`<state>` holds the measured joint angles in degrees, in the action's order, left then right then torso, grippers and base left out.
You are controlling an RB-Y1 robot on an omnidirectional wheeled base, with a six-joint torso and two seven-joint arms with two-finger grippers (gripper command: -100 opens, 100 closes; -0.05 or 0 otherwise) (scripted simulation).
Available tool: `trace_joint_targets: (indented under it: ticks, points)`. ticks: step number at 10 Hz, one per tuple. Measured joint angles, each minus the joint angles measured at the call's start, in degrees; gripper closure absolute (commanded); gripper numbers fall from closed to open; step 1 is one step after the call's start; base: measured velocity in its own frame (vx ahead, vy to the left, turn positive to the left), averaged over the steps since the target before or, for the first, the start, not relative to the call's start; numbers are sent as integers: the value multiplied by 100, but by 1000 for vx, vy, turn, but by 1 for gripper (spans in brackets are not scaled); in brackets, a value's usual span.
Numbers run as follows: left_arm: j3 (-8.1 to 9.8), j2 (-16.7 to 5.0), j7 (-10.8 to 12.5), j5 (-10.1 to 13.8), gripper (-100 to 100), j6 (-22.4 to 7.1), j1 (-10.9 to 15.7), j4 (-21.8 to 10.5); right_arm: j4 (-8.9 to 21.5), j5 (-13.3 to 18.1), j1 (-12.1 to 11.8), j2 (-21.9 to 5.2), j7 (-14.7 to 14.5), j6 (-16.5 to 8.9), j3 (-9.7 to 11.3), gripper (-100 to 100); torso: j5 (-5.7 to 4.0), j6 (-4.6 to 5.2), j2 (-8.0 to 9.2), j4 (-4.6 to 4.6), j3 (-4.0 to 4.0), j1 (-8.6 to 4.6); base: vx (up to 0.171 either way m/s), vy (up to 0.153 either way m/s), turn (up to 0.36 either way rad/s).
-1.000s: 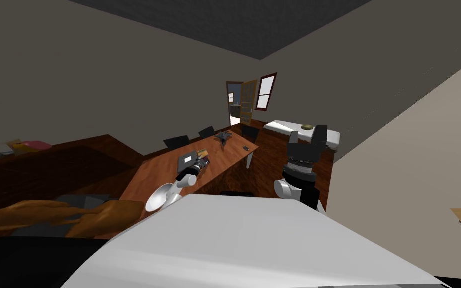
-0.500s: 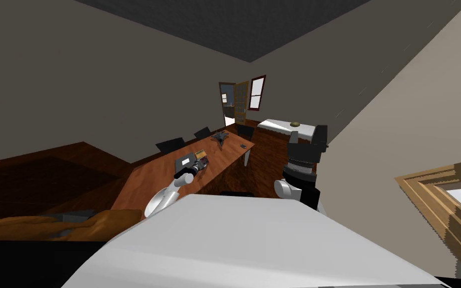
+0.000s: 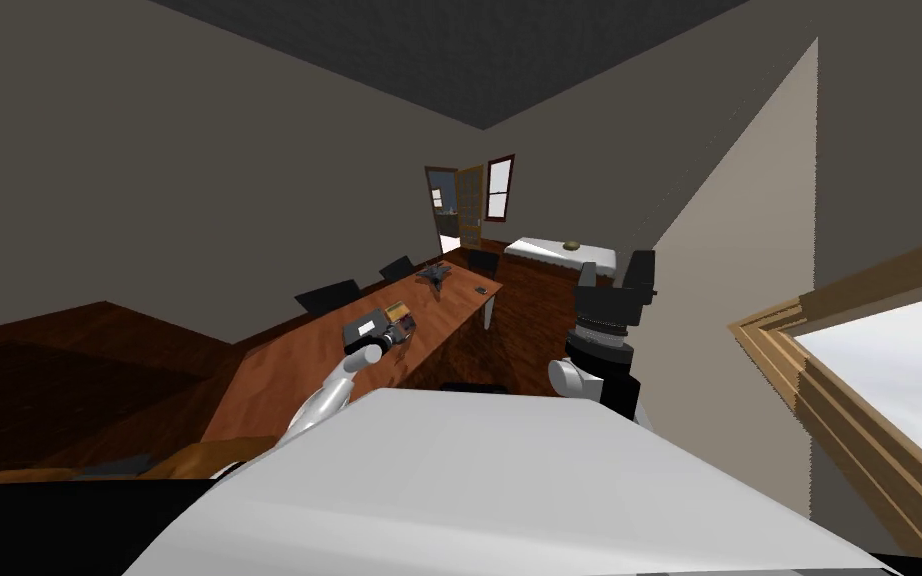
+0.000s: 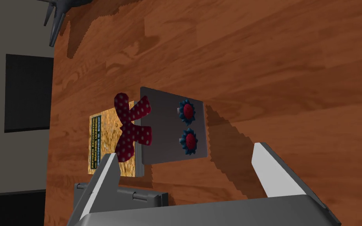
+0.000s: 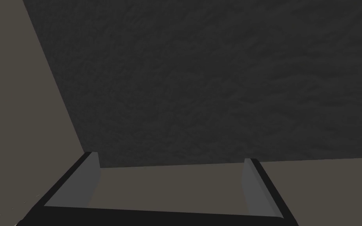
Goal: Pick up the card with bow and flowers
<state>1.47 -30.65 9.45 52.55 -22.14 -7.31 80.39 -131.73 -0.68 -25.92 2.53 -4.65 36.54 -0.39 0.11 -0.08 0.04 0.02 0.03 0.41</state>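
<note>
The left gripper (image 4: 186, 153) hangs spread wide above the card (image 4: 172, 125) on the table (image 4: 274, 59), gripping nothing. The right gripper (image 5: 170, 157), raised at right, is also released.

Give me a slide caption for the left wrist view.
Open left hand above the grey card with a red dotted bow and two flowers on the wooden table.

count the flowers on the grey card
2. Both sit on the grey card, on the half away from the red dotted bow: one flower nearer the open fingers of the left gripper, the other flower just beyond it. None seems hidden.
</note>
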Motion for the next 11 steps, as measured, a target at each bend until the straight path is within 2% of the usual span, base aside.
trace_joint_targets:
  ticks: [1,2,7,8,9,11]
  points:
    - [-23,-36,-22,126,-100,3,12,-112,0,0,-1,0,0,0,0,0,-2,-1,-9,-1,-5,-14,-39,52,-260]
    - [-23,-157,-23,331,-100,-105,92,-295,0,0,1,0,0,0,1,0,-3,7,-11,-2,-6,-9,-56,61,-206]
    - [9,-468,52,1036,-100,-682,399,-1083,0,0,0,0,0,0,0,0,0,-1,-4,0,-2,-1,-74,68,-233]
    - [13,-554,41,1234,-100,-807,476,-1283,0,0,1,0,0,0,0,0,0,5,-5,0,-2,0,-61,68,-160]
    - [16,-587,87,1285,-100,-899,495,-1372,0,0,-1,0,0,0,0,0,0,-2,-7,-1,-3,-1,-63,62,-247]
    - [30,-716,129,1542,-100,-1112,573,-1632,0,0,-1,0,0,0,0,0,-1,-2,-11,-2,-6,-6,-53,54,-219]
